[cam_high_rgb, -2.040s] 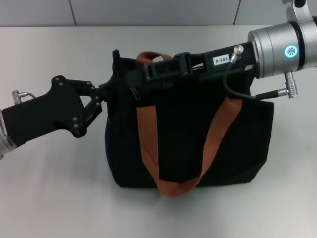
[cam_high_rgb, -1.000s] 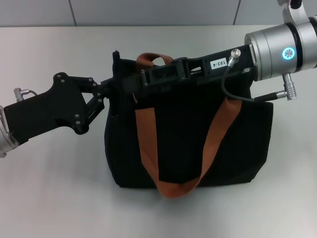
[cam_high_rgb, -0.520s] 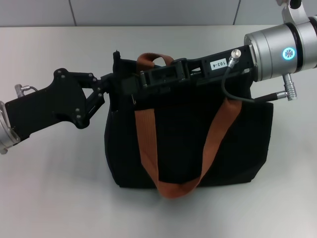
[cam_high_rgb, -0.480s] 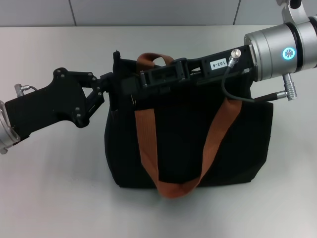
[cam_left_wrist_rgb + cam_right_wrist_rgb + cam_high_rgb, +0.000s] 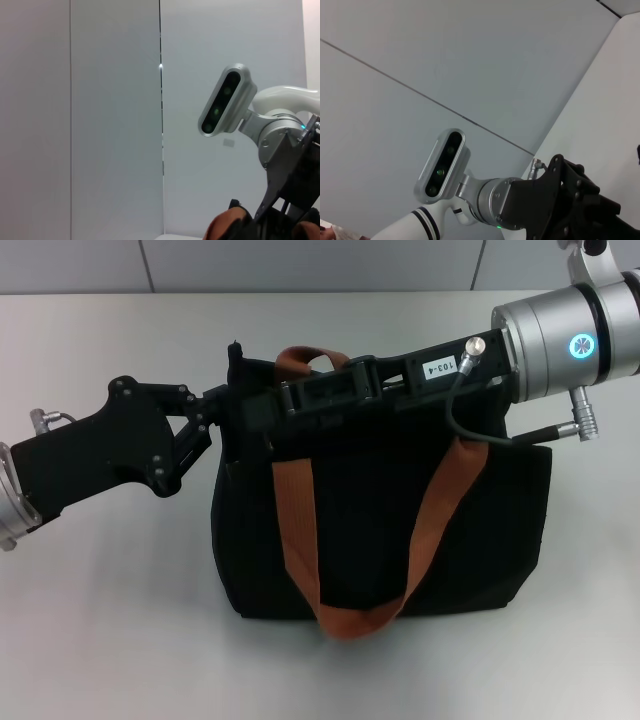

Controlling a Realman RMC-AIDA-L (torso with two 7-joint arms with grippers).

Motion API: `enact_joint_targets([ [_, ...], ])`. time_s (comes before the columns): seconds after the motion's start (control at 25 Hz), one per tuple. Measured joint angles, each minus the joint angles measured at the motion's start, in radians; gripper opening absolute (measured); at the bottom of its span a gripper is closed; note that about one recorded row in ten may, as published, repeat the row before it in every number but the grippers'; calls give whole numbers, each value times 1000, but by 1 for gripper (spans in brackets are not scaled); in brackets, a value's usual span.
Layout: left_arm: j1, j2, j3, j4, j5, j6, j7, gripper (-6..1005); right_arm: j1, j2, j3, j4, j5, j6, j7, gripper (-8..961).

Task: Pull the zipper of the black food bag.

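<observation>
The small silver metal zipper pull tab (image 5: 268,443) sits on the far upper edge of the large black fabric food bag (image 5: 380,530), toward the bag's left end and just below the right gripper's tip. The bag stands upright on a pale grey table (image 5: 110,610), one orange-brown webbing handle (image 5: 300,530) looping toward the near side, the other over the far edge. The right gripper (image 5: 262,412) reaches in from the right along the bag's far edge, its black fingers at the zip line by the tab; whether they actually pinch the tab cannot be told. The left gripper (image 5: 222,408) comes from the left and grips the bag's far left corner, fingers narrowed on the fabric. Compared with half a second ago, both grippers and the bag lie almost unchanged; two seconds ago the left gripper sat slightly lower.
</observation>
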Motion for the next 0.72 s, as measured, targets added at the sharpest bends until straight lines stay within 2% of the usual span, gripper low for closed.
enact_joint_targets([
  [0.72,-21,-3,1,-1,-17,10,-32,24,13,2,-4,9,-6,13,2,817],
])
